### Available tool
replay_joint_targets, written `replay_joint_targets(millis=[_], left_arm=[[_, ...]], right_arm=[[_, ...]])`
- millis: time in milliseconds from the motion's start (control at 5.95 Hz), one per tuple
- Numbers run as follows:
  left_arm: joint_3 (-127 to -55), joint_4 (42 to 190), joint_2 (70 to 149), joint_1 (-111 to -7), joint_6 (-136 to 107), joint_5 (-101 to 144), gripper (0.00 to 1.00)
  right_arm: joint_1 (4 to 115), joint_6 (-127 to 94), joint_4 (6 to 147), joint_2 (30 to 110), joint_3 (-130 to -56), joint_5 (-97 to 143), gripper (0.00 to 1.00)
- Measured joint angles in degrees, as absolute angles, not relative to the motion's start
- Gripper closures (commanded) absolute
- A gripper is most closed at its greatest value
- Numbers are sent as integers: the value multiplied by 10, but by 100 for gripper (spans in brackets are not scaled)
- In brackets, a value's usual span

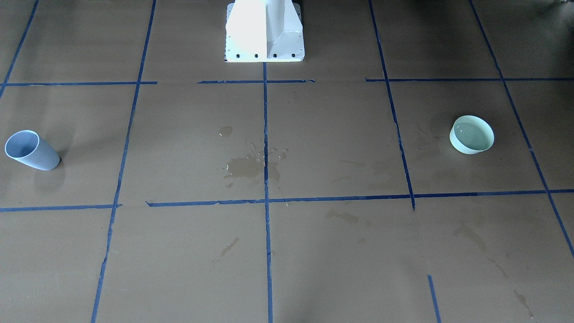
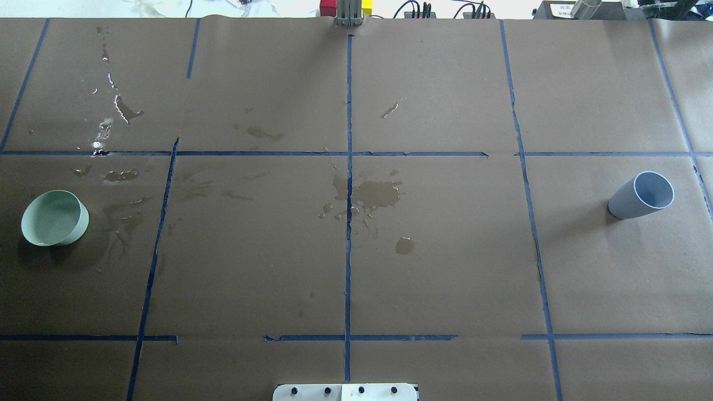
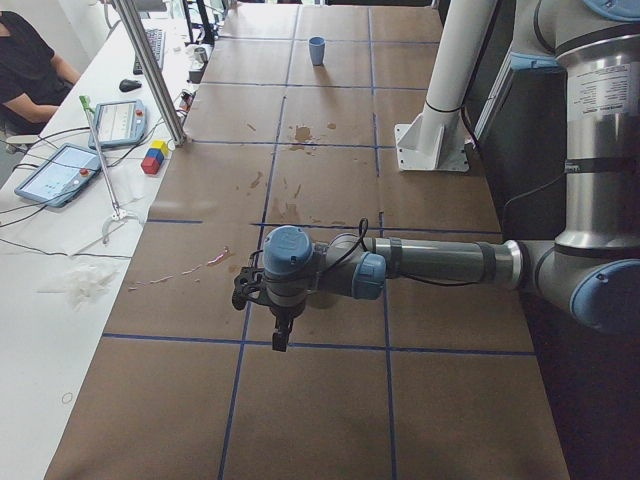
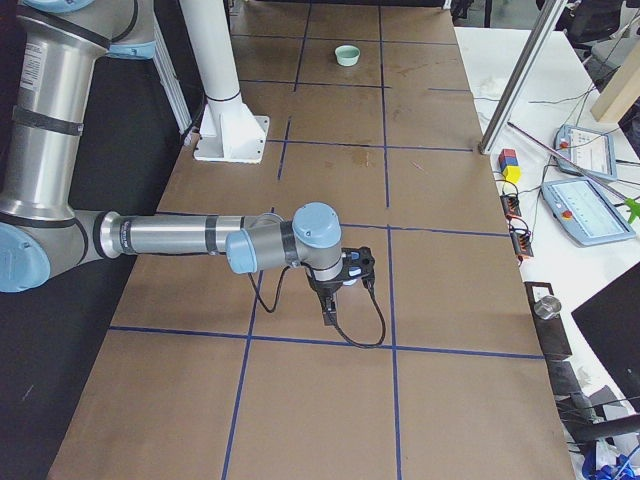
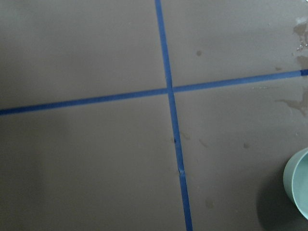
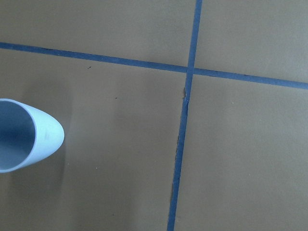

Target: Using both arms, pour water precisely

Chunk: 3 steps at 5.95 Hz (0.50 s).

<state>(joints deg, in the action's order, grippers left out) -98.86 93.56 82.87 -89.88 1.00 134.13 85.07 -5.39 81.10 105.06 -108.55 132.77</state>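
Overhead exterior shows the water [image 2: 380, 194] as dark, glossy puddles.

— Where's the water [image 1: 244, 167]?
— A glossy puddle at centre frame; more sits in the pale green bowl [image 1: 471, 134] at left.
— And the left arm [image 3: 440, 262]?
— Stretched out level, mid-frame, like the right arm [image 4: 170, 236].

The brown table [image 2: 445, 250] is gridded by blue tape [image 2: 347, 289]; the bowl [image 2: 54, 218] is tinted mint, the cup [image 2: 640, 196] pale blue
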Motion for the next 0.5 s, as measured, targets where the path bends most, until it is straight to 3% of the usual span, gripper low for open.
replay_joint_targets(millis=[504], left_arm=[[-1046, 839, 823, -897, 13, 1363, 0]], right_arm=[[848, -51, 829, 1051, -1096, 1325, 0]])
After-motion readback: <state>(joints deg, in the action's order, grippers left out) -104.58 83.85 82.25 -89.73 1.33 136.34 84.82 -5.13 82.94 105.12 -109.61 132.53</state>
